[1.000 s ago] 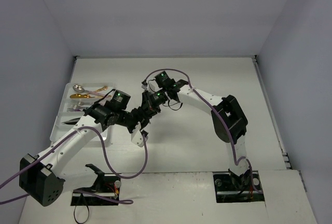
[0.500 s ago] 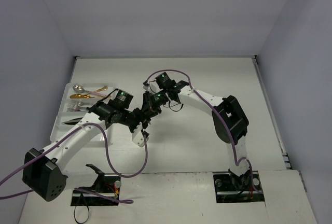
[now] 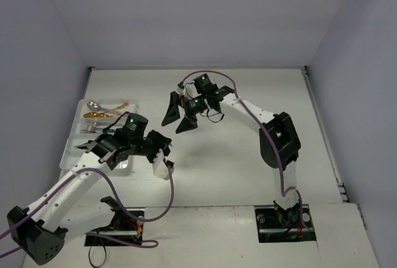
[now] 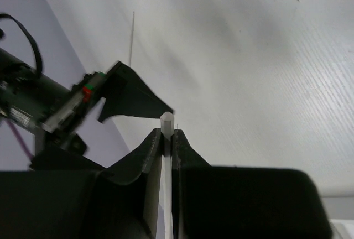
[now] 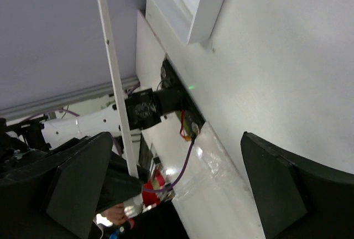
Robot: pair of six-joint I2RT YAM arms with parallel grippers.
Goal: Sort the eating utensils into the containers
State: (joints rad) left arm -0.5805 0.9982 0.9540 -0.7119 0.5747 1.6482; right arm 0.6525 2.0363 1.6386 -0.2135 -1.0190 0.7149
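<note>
My left gripper (image 4: 167,135) is shut on a thin pale stick (image 4: 167,121), whose tip pokes out just past the fingertips. In the right wrist view the same stick (image 5: 113,67) runs long and straight down into the left gripper's dark fingers. My right gripper (image 5: 182,189) stands wide open with nothing between its fingers, a little apart from the stick. From above, the right gripper (image 3: 178,116) hangs over mid-table, and the left gripper (image 3: 162,146) is just below and left of it. The white divided tray (image 3: 69,154) at the left holds gold spoons (image 3: 99,115) and a silver spoon (image 3: 93,104).
A corner of the tray (image 5: 207,6) shows at the top of the right wrist view. Grey walls close the table on the left, back and right. The arms' bases and purple cables (image 3: 170,200) lie along the near edge.
The right gripper has opened, let go of the stick and pulled back slightly. The left gripper has shut on the stick and risen slightly with it.
</note>
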